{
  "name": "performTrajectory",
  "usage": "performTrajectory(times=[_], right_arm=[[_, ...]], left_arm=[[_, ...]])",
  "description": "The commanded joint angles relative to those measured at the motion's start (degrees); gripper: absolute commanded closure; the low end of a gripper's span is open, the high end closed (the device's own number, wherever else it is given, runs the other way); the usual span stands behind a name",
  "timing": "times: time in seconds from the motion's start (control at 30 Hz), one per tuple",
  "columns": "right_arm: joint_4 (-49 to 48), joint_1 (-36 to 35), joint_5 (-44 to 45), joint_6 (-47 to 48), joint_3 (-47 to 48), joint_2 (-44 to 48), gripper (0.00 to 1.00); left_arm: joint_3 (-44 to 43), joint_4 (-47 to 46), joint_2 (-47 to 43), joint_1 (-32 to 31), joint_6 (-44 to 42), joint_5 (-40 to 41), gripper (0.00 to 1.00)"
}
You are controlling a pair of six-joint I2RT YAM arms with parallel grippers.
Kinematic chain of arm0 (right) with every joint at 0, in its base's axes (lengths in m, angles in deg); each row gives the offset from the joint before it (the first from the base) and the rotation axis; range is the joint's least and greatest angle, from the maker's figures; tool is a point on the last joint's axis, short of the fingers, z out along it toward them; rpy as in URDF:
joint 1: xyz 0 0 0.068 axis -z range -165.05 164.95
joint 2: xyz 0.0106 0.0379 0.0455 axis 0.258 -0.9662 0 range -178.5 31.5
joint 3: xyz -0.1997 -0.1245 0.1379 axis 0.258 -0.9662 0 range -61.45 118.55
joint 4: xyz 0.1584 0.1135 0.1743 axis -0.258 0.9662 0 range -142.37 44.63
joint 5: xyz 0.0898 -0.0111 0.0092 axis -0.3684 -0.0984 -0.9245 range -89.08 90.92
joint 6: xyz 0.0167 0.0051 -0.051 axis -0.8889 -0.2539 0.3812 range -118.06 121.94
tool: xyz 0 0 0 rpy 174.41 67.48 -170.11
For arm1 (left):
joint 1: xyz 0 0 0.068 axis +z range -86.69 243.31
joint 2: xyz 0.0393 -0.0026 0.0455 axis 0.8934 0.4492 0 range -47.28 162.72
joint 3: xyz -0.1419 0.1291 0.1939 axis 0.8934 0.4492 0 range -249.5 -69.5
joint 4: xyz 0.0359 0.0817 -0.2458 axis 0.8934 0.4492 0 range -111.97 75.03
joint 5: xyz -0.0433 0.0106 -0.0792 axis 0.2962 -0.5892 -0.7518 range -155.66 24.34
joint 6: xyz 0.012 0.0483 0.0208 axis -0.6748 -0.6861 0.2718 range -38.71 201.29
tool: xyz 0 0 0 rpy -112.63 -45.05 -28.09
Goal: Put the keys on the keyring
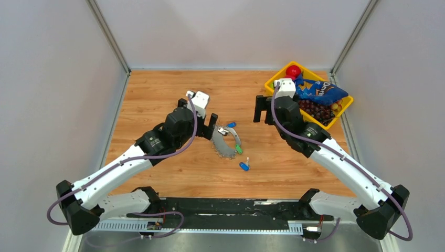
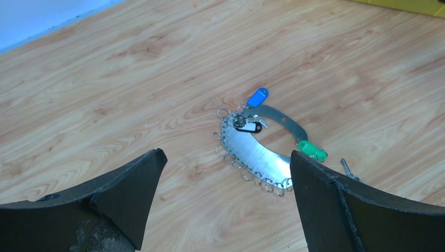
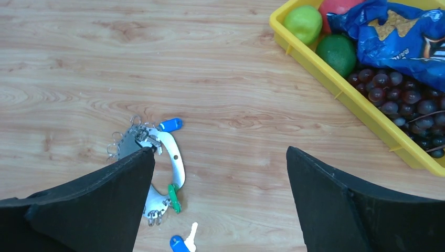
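The keyring point(image 1: 228, 143) is a silver crescent plate with several small wire rings along its outer edge, lying flat mid-table. It also shows in the left wrist view point(image 2: 260, 155) and the right wrist view point(image 3: 177, 160). A blue-tagged key point(image 2: 257, 97), a black-tagged key point(image 2: 246, 126) and a green-tagged key point(image 2: 313, 151) lie at the plate. One loose blue-capped key point(image 1: 244, 166) lies apart, nearer the arms, and also shows in the right wrist view point(image 3: 181, 244). My left gripper point(image 1: 209, 123) is open and empty just left of the plate. My right gripper point(image 1: 262, 113) is open and empty, to the plate's right.
A yellow tray point(image 1: 273, 81) at the back right holds a red ball, a blue snack bag, grapes and green fruit. In the right wrist view its rim point(image 3: 325, 73) runs along the upper right. Grey walls enclose the wooden table.
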Motion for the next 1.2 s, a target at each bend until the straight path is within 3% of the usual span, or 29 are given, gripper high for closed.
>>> performTrajectory(times=[0.0,0.17,0.3,0.53,0.83,1.0,1.17], right_arm=[[0.7,-0.4,-6.5,3.3,0.5,-0.2,0.0],[0.0,-0.5,-17.0,-1.3,-3.8,-0.7,0.04],[-1.0,-2.1,-20.1,-7.4,-9.7,-0.2,0.05],[-4.2,-6.9,-20.7,-16.5,-16.7,2.2,0.14],[-9.0,-8.8,-20.7,-22.3,-21.0,-2.3,0.25],[-12.3,-8.8,-18.8,-25.5,-22.2,-5.3,0.43],[-14.5,-8.7,-18.6,-26.9,-22.0,-10.5,0.48]], left_arm=[[0.7,-0.8,-4.0,-0.1,-0.8,0.3,0.0],[2.3,0.8,-6.3,0.0,1.0,-1.1,0.0],[4.3,0.1,-7.9,-0.1,2.2,-2.4,0.0],[5.3,1.1,-8.4,-0.1,3.0,-4.6,0.0],[5.6,0.7,-9.1,-0.1,3.5,-7.0,0.0],[6.0,0.5,-8.8,-0.1,4.1,-8.7,0.0],[6.1,0.7,-8.9,0.0,4.0,-9.1,0.0]])
